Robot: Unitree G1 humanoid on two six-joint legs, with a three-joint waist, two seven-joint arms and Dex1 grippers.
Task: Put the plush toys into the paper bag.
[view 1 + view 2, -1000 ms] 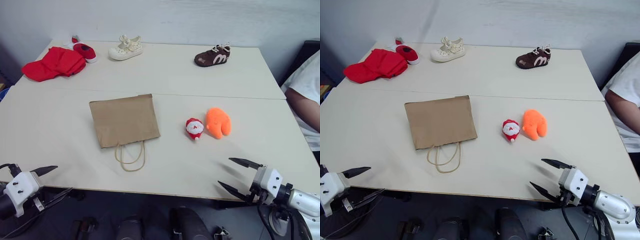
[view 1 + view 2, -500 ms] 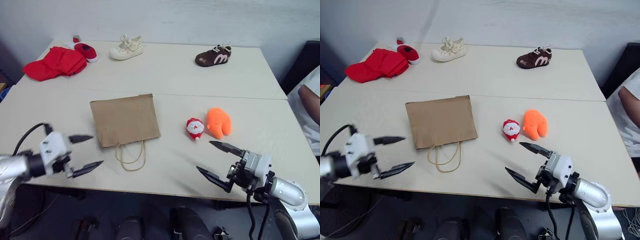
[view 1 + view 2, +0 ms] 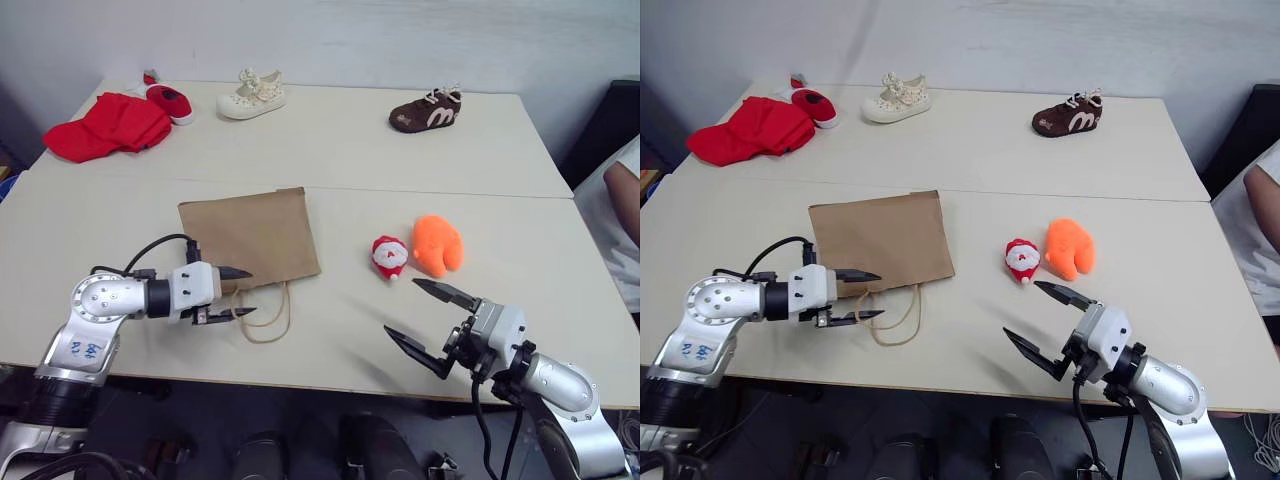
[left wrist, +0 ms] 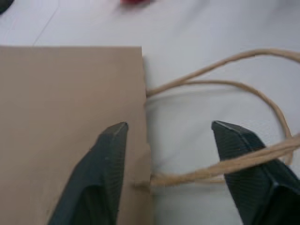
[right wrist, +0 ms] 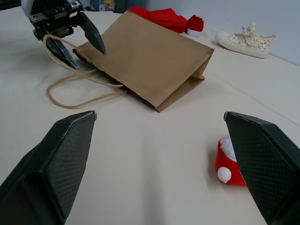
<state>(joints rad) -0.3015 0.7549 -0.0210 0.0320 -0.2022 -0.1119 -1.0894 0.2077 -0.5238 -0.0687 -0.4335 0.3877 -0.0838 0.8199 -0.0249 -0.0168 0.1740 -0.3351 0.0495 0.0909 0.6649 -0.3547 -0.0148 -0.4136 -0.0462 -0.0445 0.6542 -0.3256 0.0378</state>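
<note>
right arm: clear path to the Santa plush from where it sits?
Probably yes. The right gripper hangs open just short of the Santa plush, with only bare table between them. The orange plush sits close beside the Santa, so the far finger may brush it.

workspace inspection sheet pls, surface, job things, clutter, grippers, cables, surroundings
surface: pale table, seam across its middle.
job's things: paper bag lying flat, cord handles toward the robot; Santa toy and orange plush side by side to its right, both outside the bag.
clutter: red cloth, red shoe, cream shoe, brown shoe along the far edge.
grippers: left gripper at the bag's mouth edge, fingers apart around the handle cords; right gripper open, short of the Santa toy.
cables: black cable looping over the left arm.
surroundings: a person's arm at the table's right.
</note>
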